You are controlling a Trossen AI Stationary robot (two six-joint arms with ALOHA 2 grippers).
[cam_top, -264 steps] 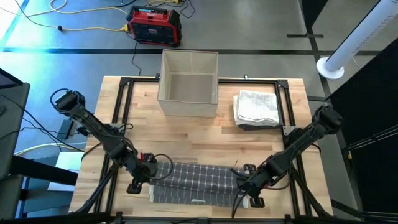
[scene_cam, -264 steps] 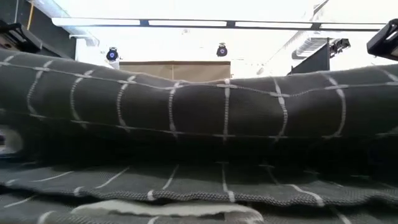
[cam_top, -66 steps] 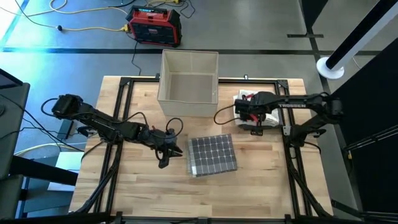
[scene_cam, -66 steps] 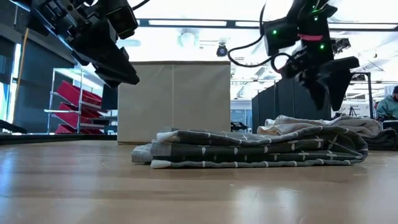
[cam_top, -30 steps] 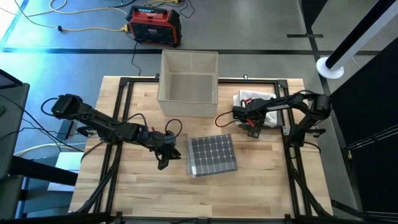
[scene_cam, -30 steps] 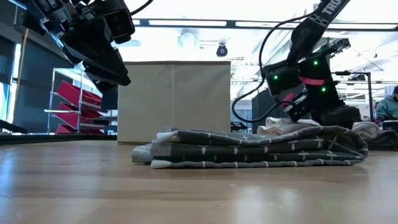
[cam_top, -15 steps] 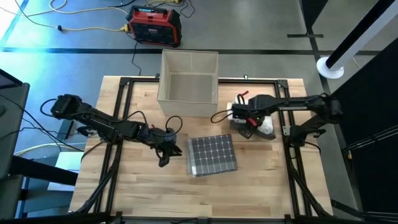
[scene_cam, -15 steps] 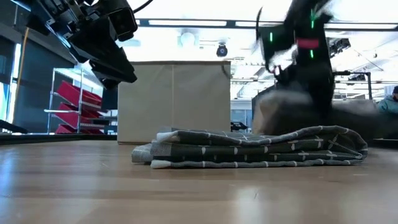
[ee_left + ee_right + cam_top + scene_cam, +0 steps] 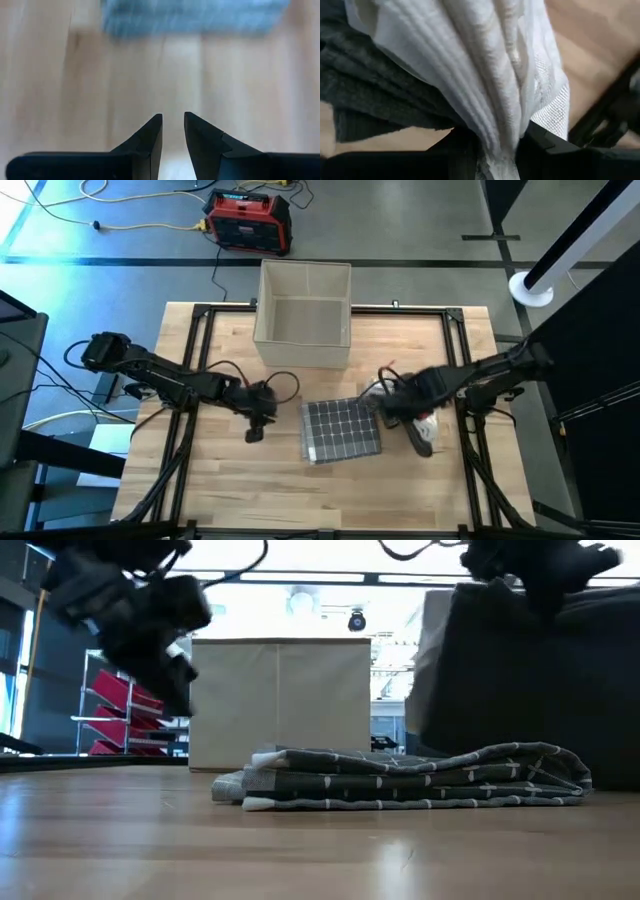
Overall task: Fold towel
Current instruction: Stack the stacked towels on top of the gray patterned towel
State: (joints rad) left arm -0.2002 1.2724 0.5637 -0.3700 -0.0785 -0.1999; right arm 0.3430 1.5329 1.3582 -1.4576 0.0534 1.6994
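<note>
A grey towel with a white grid [image 9: 341, 430] lies folded in a flat stack on the wooden table's middle; the low view shows its layers [image 9: 400, 780]. My left gripper [image 9: 252, 434] hangs just left of it, tipped down over bare wood, its fingers [image 9: 172, 131] a little apart with nothing between them. My right gripper [image 9: 400, 406] is just right of the folded towel, lifted high and shut on a white towel [image 9: 485, 70]. A dark grey cloth [image 9: 375, 85] hangs beside the white one, and it fills the low view's right [image 9: 530, 680]. My right gripper pinches a bunched, many-pleated fold of the white towel [image 9: 496, 142] between its two fingers [image 9: 545, 150], coming from above and pointing down. The towel hangs slack below them, clear of the table. The dark cloth hangs along with it; whether it is in the pinch, I cannot tell.
A beige fabric box [image 9: 302, 302] stands open at the table's far middle, also seen behind the folded towel [image 9: 280, 700]. A black metal frame [image 9: 464, 370] runs round the table. Bare wood [image 9: 230, 480] lies at the near left.
My right gripper has taken the white towel and the dark cloth off the far right corner, lifting them clear. It has rolled about and come toward the near edge, beside the folded towel. My left gripper has tipped further down and sunk a little. The folded towel has stayed put.
</note>
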